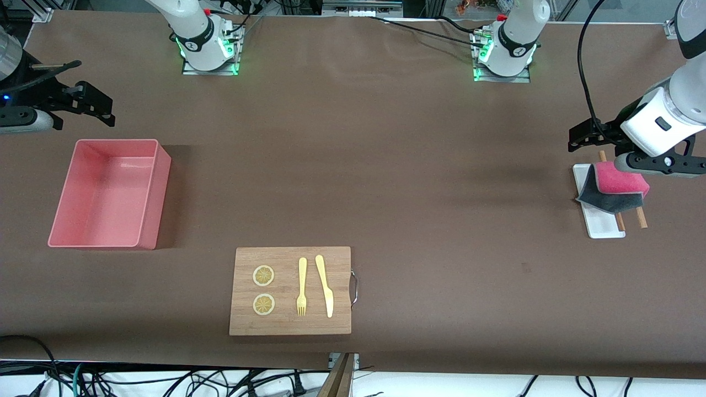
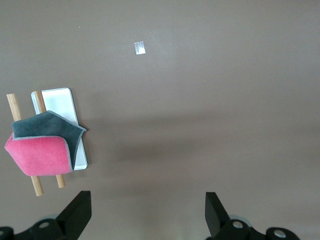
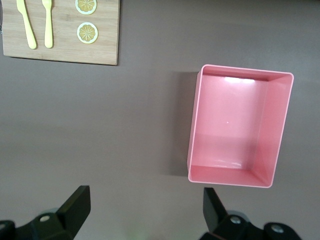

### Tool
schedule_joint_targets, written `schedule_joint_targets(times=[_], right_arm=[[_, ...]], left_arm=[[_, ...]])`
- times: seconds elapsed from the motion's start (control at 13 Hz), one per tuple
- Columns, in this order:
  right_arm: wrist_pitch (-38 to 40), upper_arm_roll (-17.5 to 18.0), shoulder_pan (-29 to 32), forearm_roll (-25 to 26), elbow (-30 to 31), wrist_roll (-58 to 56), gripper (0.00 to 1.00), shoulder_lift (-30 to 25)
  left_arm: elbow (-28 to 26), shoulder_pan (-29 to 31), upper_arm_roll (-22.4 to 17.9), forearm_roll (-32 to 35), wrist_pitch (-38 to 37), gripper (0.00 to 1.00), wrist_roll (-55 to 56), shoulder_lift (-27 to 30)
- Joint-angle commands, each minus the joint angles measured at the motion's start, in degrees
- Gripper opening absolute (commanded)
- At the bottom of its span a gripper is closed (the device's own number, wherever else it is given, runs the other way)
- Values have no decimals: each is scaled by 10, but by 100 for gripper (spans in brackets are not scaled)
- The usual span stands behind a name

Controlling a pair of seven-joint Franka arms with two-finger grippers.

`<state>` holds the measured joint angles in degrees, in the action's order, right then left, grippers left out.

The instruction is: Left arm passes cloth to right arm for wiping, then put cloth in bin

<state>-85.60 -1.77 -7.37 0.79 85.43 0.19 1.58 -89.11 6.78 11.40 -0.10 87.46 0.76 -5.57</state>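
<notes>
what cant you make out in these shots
- Front view: the left tool hides part of the cloth and two wooden sticks.
- The cloth covers part of the white tray.
- Right tool: its arm is cut by the edge.
- Left wrist view: small pale scrap too small to identify.

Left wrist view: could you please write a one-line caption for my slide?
Open left gripper hovering above the table, the folded cloth draped over two wooden sticks and a white tray.

Magenta-and-grey cloth (image 1: 615,190), salmon-pink bin (image 1: 149,209), white tray (image 1: 601,226), yellow cutlery (image 1: 329,296)
</notes>
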Motion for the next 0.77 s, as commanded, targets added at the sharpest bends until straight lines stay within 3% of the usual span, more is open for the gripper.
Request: schedule_joint_targets(times=[0.0,0.54,0.69], right_arm=[[1,1,2,-7,-4,-5,100,0],[18,-2,0,5,-6,-8,100,-17],[50,-8,1,-1,-8,-6,100,-28]], left_arm=[[9,-5,0,6,-12,100,-7,-4],[4,2,-1,11,-37,100,-11,-61],[3,-7,0,99,-32,100,-11,-91]])
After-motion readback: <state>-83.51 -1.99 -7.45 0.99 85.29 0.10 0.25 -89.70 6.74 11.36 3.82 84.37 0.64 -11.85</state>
